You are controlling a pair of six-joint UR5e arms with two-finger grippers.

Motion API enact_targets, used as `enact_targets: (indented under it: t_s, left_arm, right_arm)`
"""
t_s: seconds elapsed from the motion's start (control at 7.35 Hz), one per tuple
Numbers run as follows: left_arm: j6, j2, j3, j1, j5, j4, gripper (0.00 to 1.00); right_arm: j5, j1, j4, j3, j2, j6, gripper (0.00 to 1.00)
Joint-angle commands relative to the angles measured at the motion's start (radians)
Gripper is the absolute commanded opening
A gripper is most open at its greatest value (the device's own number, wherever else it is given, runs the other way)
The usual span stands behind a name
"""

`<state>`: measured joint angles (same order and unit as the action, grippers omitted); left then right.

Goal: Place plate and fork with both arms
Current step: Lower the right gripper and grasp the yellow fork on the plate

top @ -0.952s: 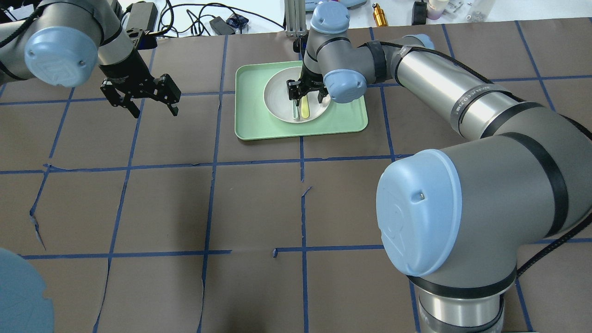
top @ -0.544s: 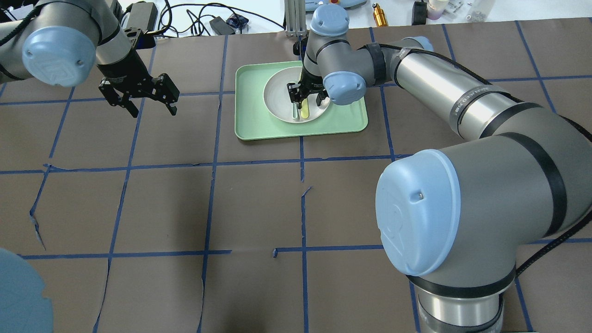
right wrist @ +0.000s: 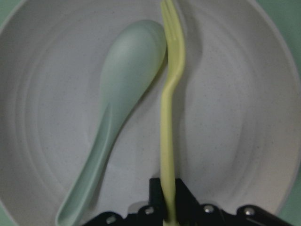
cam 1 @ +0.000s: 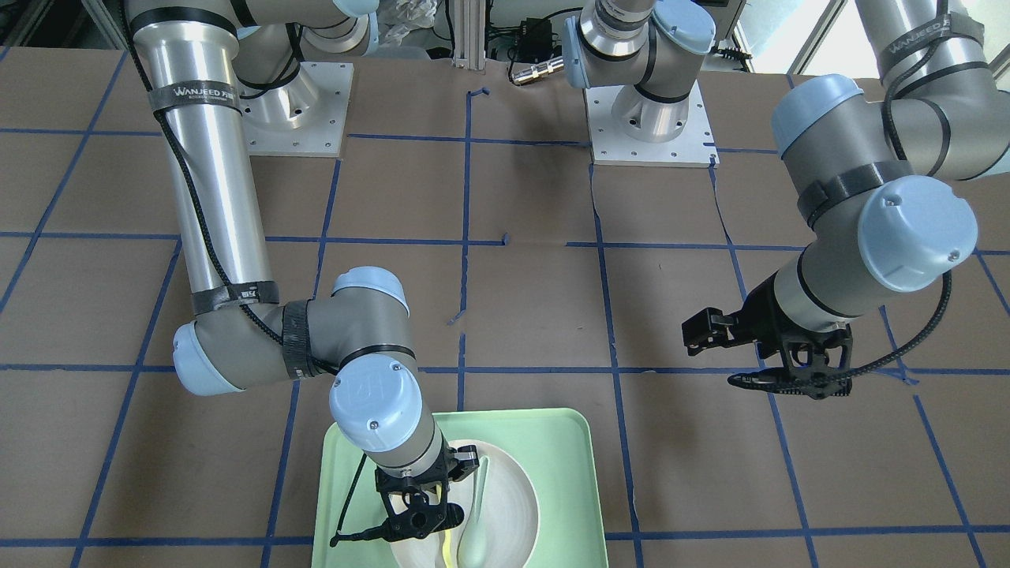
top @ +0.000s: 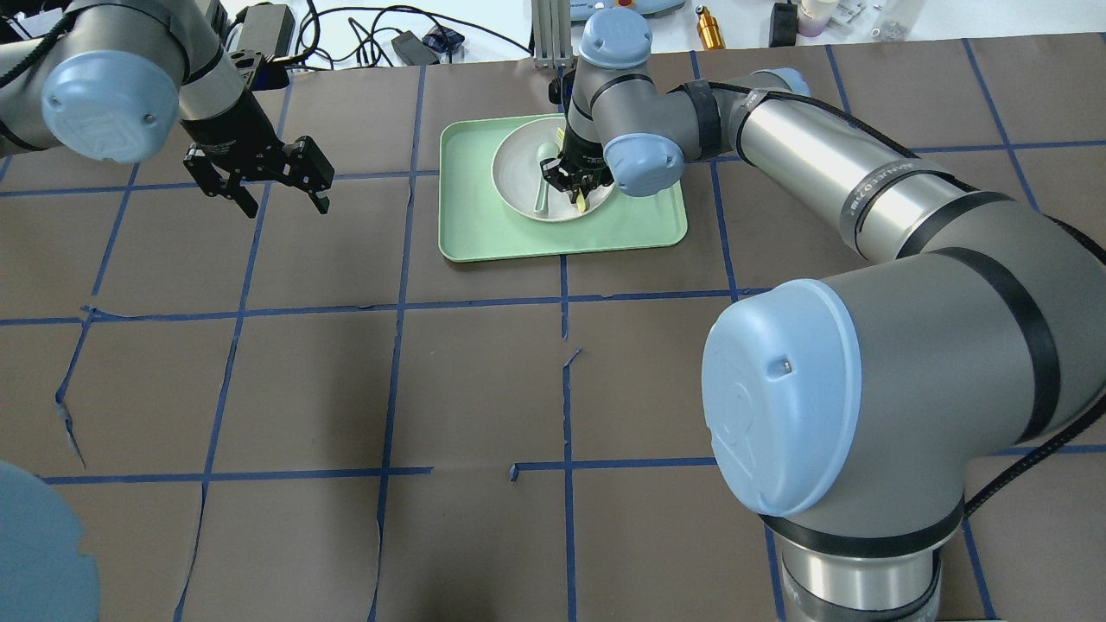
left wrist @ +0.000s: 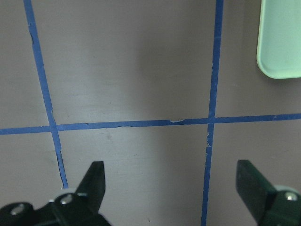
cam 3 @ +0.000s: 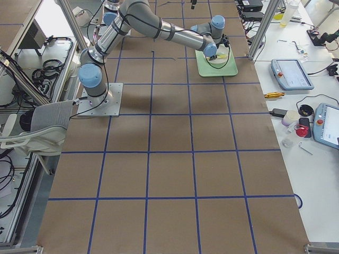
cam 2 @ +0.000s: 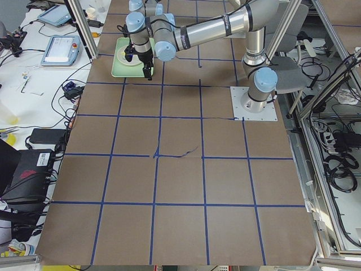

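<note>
The round white plate (top: 517,177) lies in the mint-green tray (top: 484,238). The yellow-green fork (right wrist: 168,108) lies in the plate beside a pale green spoon (right wrist: 123,94). My right gripper (top: 575,183) is down in the plate, shut on the fork's handle (top: 581,204); the right wrist view shows the jaws pinching the handle, tines pointing away. From the front, the right gripper (cam 1: 418,517), fork (cam 1: 447,548) and plate (cam 1: 517,489) show at the bottom edge. My left gripper (top: 270,186) hovers open and empty over the table, left of the tray.
The tray's corner (left wrist: 282,42) shows in the left wrist view beyond the open left gripper (left wrist: 173,183). Brown paper with blue tape lines covers the table. Cables and small devices (top: 415,43) lie past the far edge.
My right gripper has gone down into the plate and shut on the fork's handle. The spoon and fork have shifted slightly. My left gripper has barely moved.
</note>
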<state>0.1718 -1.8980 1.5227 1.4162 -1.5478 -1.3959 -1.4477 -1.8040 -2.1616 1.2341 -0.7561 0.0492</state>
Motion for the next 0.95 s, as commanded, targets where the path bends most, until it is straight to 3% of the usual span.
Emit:
enact_targets:
  t_s: [0.0,0.41,0.82]
  left_arm:
    - [0.003,-0.001,0.001,-0.002,0.000,0.009,1.00]
    - [0.037,-0.006,-0.001,-0.003,-0.003,0.027,1.00]
    - [0.031,-0.006,0.000,-0.003,-0.002,0.037,1.00]
  right_arm:
    - [-0.006,0.000,0.002,-0.001,-0.009,0.023,0.00]
    - [-0.090,0.003,0.011,-0.007,-0.075,0.093,0.00]
    - [-0.074,0.104,0.041,0.010,-0.074,0.061,0.00]
